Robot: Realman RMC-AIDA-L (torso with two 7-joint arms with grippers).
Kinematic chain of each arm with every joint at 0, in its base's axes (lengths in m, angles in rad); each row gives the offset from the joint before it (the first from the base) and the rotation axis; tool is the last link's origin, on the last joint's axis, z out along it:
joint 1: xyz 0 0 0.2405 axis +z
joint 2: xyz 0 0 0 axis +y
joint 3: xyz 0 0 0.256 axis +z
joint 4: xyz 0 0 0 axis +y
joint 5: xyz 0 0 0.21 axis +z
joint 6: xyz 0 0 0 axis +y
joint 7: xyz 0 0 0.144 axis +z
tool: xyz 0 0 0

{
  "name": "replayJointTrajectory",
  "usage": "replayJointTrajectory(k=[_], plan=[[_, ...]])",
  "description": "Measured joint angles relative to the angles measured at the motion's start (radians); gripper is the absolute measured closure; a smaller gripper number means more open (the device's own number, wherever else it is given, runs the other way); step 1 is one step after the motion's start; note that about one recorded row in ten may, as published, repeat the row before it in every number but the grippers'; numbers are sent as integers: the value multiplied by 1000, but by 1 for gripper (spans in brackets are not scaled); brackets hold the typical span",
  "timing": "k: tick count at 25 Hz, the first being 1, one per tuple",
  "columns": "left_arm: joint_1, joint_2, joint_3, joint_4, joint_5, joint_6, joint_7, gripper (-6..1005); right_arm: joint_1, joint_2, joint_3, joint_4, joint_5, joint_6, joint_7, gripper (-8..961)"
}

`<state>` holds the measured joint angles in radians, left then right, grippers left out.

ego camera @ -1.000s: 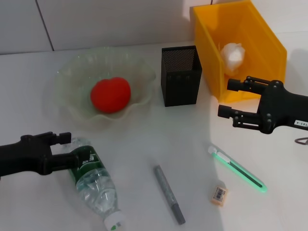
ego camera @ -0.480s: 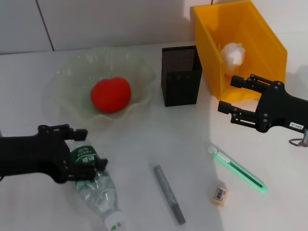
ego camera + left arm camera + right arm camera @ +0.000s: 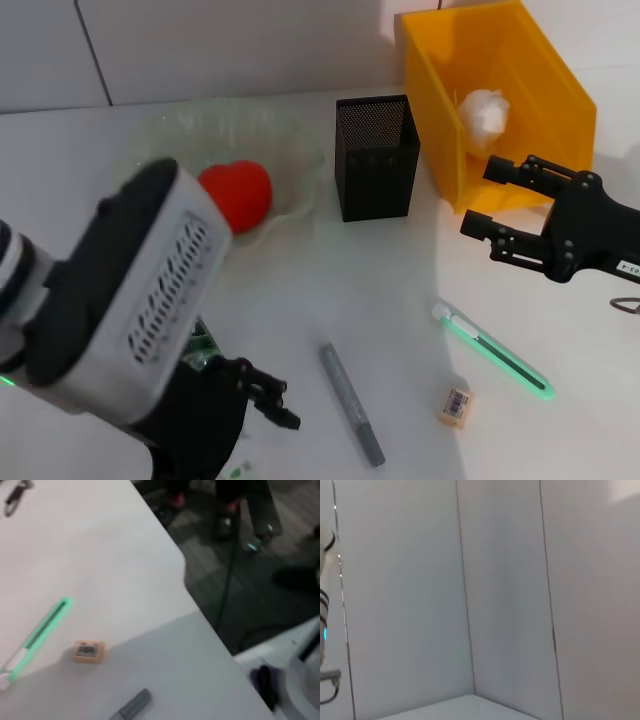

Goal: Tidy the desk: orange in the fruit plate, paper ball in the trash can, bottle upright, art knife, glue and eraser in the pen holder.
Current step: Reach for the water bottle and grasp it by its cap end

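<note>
My left arm fills the head view's lower left, and its gripper is open, not holding the bottle; only a strip of green label shows under the wrist. The orange lies in the fruit plate. A paper ball rests inside the trash can. My right gripper hangs open just in front of that bin, holding nothing. On the table lie the green art knife, the grey glue stick and the eraser. The pen holder stands between plate and bin.
The left wrist view shows the table's edge dropping off to the floor beyond the art knife. A small cable loop hangs from my right arm at the head view's far right. The right wrist view shows wall panels, a corner of the table and a bit of an arm at the left edge.
My left arm has swung up and over the bottle, which is now almost hidden beneath it. The right gripper has drifted slightly right and up.
</note>
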<state>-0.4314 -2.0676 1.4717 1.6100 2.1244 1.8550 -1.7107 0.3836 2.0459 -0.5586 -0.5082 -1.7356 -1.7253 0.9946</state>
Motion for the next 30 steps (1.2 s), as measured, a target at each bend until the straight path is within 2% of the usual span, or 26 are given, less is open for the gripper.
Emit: replayJointTrajectory(k=[1, 2, 3, 6, 7, 8, 9, 14, 18, 23, 25, 29, 30], plan=[[-31, -1, 46, 0, 29, 14, 31, 177, 0, 0, 0, 0, 0, 0, 0, 214], [-31, -1, 46, 0, 29, 14, 31, 178, -3, -3, 0, 13, -1, -23, 5, 214], [-62, -4, 143, 1, 96, 30, 121, 179, -7, -4, -1, 14, -2, -37, 5, 214], [-62, -4, 143, 1, 96, 30, 121, 183, -18, -4, -5, 7, -5, -76, 5, 214], [-60, -4, 182, 7, 124, 39, 181, 185, -25, -4, -10, -1, -10, -102, 5, 214], [-60, -4, 182, 7, 124, 39, 181, 186, -25, -4, -10, -1, -10, -102, 5, 214], [-47, -4, 221, 53, 185, 64, 260, 187, -27, -4, -14, -2, -15, -115, 5, 214], [-43, -4, 234, 69, 203, 68, 276, 194, -40, -4, -27, -4, -45, -149, 3, 214], [-41, -8, 381, 63, 290, 4, 315, 199, -59, -1, -25, -6, -80, -137, -30, 214], [-41, -11, 414, 70, 309, -24, 298, 205, -83, 8, -25, -7, -108, -96, -70, 214], [-42, -11, 448, 116, 340, -55, 264, 208, -85, -3, -21, 3, -133, -99, -63, 214], [-51, -11, 456, 132, 356, -71, 256, 213, -88, -11, -24, 2, -134, -104, -24, 215], [-73, -11, 447, 136, 365, -79, 257, 214, -81, -18, -25, 1, -134, -102, 7, 215]])
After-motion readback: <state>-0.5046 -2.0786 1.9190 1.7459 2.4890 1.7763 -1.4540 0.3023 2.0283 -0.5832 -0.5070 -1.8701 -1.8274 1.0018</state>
